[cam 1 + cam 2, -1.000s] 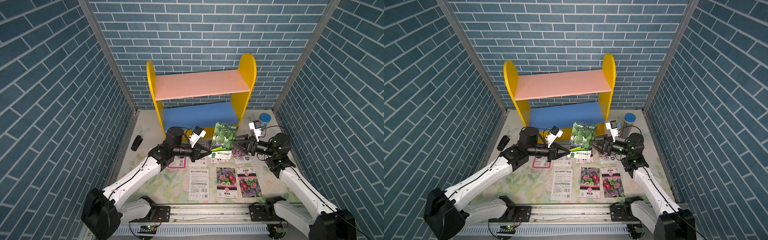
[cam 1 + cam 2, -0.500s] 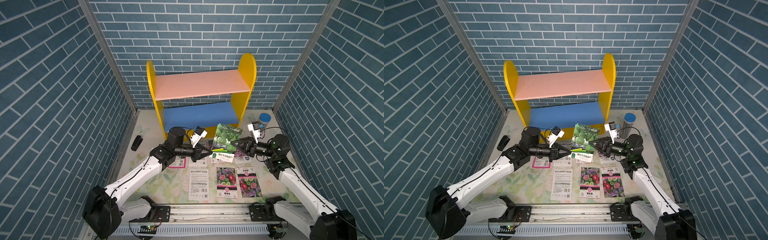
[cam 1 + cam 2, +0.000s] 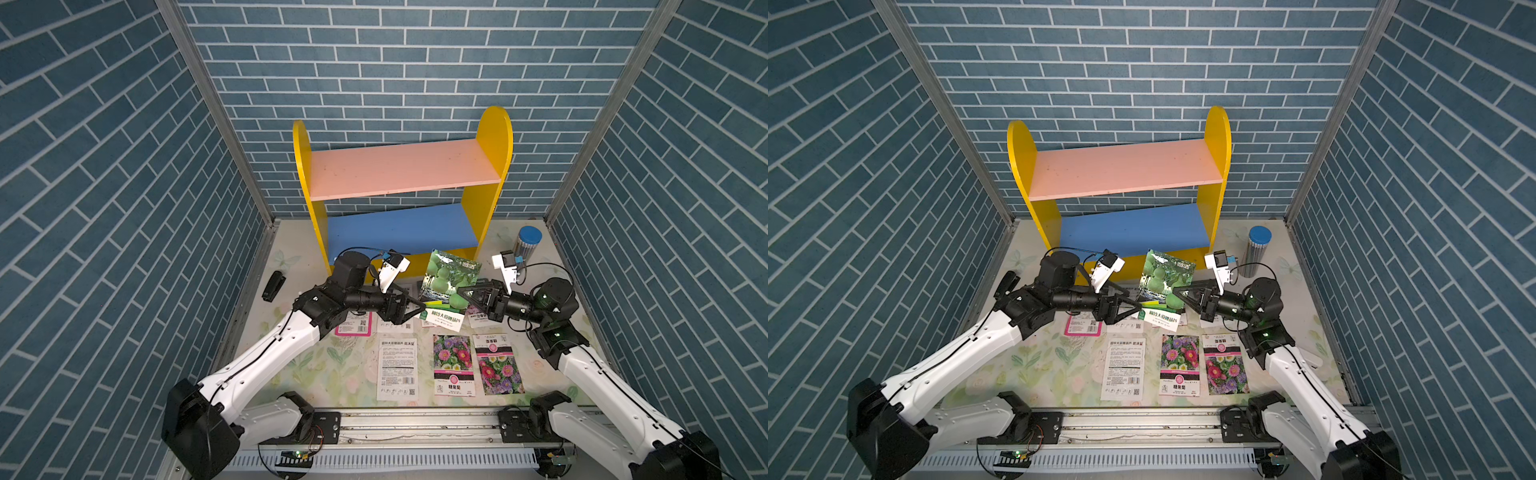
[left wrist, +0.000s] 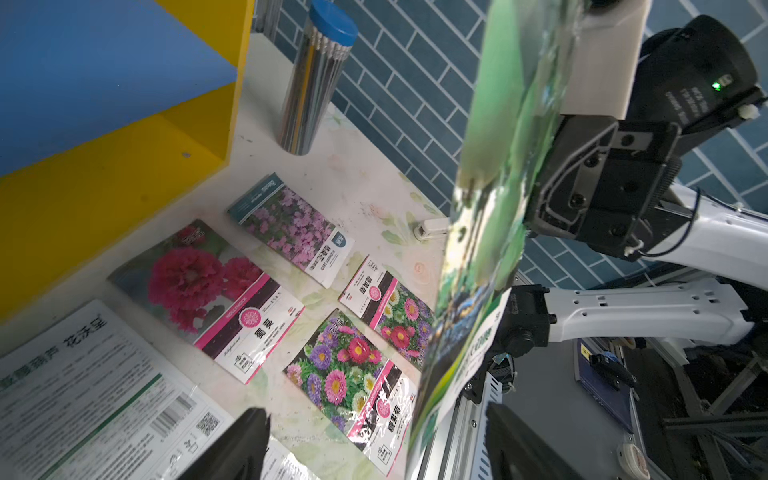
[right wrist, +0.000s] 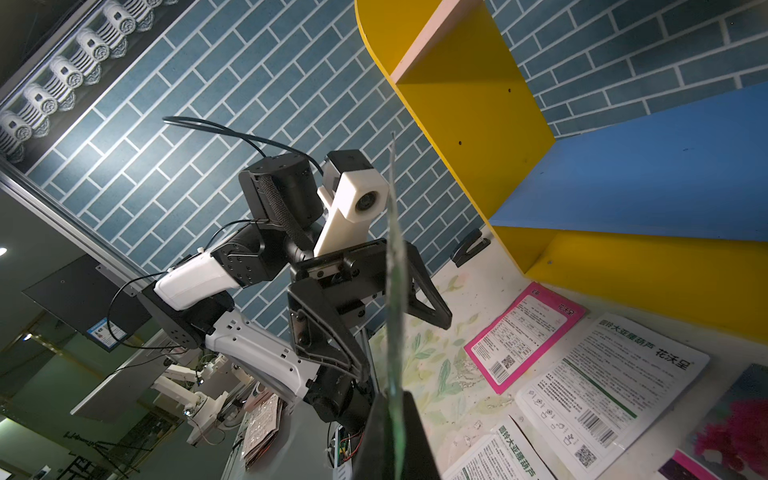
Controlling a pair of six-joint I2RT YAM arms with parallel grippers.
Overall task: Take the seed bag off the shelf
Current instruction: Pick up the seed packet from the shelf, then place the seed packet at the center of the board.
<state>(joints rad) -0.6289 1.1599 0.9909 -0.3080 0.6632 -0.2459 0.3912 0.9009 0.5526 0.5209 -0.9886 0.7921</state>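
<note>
Your right tool (image 3: 461, 294) pinches the green gourd seed bag (image 3: 446, 276) upright, just in front of the shelf (image 3: 399, 174); your left tool (image 3: 419, 307) stands wide, astride its lower edge.

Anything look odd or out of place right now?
Only the green seed bag: it stands on edge in the air above the flat packets, pinched by the right end effector while the left end effector is open beside it. Nothing looks spilled or damaged.

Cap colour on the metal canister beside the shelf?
Blue cap, on a shiny silver canister. Shows best in the left wrist view.
</note>
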